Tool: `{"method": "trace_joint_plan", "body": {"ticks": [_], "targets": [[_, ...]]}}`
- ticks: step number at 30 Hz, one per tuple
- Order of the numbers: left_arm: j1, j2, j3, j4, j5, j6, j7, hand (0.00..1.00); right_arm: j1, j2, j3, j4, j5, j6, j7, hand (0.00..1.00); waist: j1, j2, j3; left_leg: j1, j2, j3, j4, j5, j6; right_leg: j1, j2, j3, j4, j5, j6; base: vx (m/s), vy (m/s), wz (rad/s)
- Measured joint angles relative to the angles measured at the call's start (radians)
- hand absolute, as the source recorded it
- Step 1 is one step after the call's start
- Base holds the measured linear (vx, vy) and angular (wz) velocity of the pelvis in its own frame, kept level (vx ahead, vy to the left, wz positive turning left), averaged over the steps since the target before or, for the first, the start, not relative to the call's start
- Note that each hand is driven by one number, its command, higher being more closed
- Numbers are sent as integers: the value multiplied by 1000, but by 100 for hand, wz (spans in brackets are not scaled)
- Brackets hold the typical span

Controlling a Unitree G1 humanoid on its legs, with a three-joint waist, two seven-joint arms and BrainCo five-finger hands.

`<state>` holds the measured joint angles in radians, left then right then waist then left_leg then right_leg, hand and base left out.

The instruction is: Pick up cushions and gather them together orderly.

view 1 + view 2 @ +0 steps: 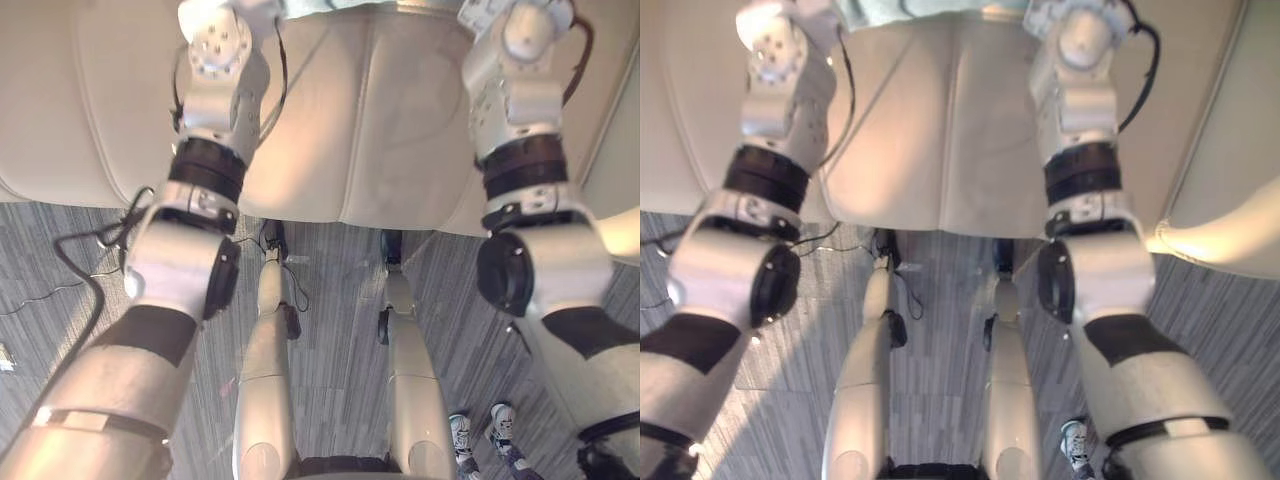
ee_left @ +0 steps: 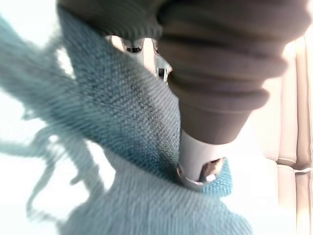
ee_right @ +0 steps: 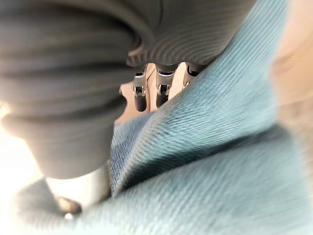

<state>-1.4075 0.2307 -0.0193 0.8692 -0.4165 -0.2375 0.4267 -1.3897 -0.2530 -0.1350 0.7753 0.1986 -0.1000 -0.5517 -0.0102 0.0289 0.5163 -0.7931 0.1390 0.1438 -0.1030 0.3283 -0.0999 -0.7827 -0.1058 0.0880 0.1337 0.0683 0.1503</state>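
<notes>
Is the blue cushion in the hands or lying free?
Lying free: the blue cushion runs between the opened thumb and fingers of the left hand and of the right hand.

A teal cushion (image 3: 210, 161) with a coarse woven cover is seen up close, bunched into soft folds. Loose fringe of the same colour is seen trailing off one edge in the left wrist view. The fabric lies loose between the open fingers of the left hand (image 2: 200, 152) and the right hand (image 3: 80, 188). A pale sliver is glimpsed at the far edge of the cream sofa seat (image 1: 940, 130).
</notes>
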Motion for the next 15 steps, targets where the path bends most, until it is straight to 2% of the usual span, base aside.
{"method": "trace_joint_plan", "body": {"ticks": [4,8,10,12,14,15], "targets": [[75,-3,-1,-69,0,4,-22,0,142,15,-18,-83,0,-6,14,0,0,0,0,42,-4,-17,0,-38,-33,-4,-1,1,98,-52,1,-11,-17,7],[137,8,1,-168,-12,0,-39,0,227,13,-48,-226,0,-23,37,0,-1,0,0,72,-18,-21,0,-40,-36,-2,-14,2,172,-97,1,-8,-20,17],[169,27,4,-231,-32,-3,-39,0,268,-2,-78,-305,0,-41,42,0,-1,0,0,96,-28,-24,0,-21,-14,6,-23,2,221,-132,1,23,-49,33],[237,68,10,-349,-57,-32,-41,0,363,-42,-125,-428,0,-62,57,0,-2,0,-1,149,-43,-47,0,-21,-13,53,-37,-19,273,-182,-7,50,-97,43],[299,96,15,-428,-60,-46,-41,0,436,-61,-151,-506,0,-75,64,0,1,-1,-3,192,-46,-53,0,-21,-13,95,-38,-26,291,-200,-11,53,-104,30],[404,114,21,-530,-57,-70,-46,0,545,-74,-171,-605,-2,-99,80,0,4,0,-44,213,-50,-54,0,-22,-14,119,-43,-37,302,-220,-14,53,-105,23]]}}
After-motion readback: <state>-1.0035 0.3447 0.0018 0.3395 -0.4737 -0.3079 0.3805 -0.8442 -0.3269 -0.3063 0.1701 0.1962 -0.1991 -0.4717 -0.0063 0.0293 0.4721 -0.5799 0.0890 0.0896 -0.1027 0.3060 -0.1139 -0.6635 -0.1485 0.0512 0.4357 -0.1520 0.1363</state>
